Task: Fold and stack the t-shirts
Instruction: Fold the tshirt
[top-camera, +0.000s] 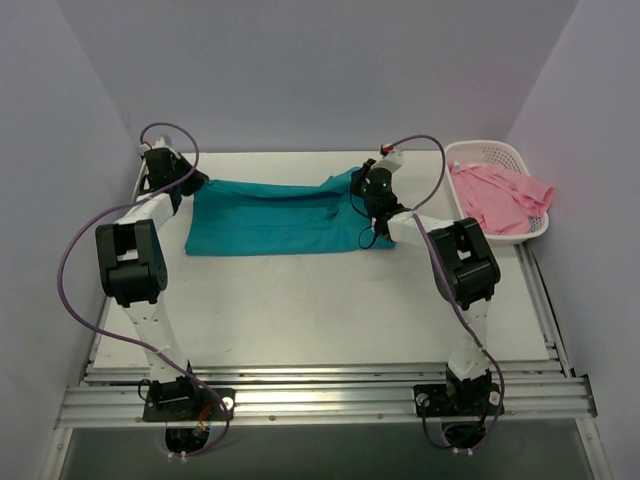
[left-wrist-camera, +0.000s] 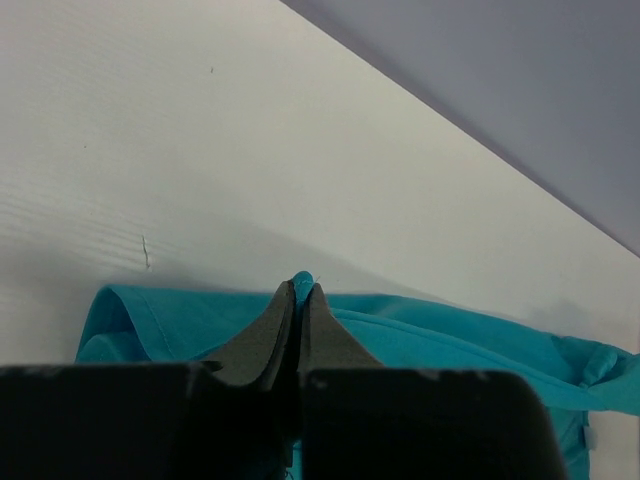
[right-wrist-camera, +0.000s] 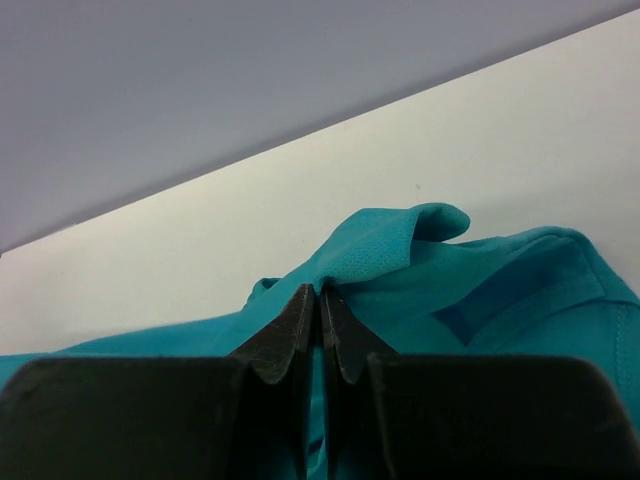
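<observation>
The teal t-shirt (top-camera: 275, 216) lies stretched left to right across the far part of the white table. My left gripper (top-camera: 192, 181) is shut on its far left corner; in the left wrist view a teal tip of cloth (left-wrist-camera: 299, 281) pokes out between the closed fingers. My right gripper (top-camera: 365, 187) is shut on the shirt's far right part, lifting a peak of teal cloth (right-wrist-camera: 400, 240) in the right wrist view. The pink t-shirt (top-camera: 500, 197) lies crumpled in the basket at the far right.
The white lattice basket (top-camera: 480, 152) stands at the table's far right corner. Grey walls close in the back and both sides. Purple cables loop off both arms. A metal rail (top-camera: 320, 395) runs along the near edge.
</observation>
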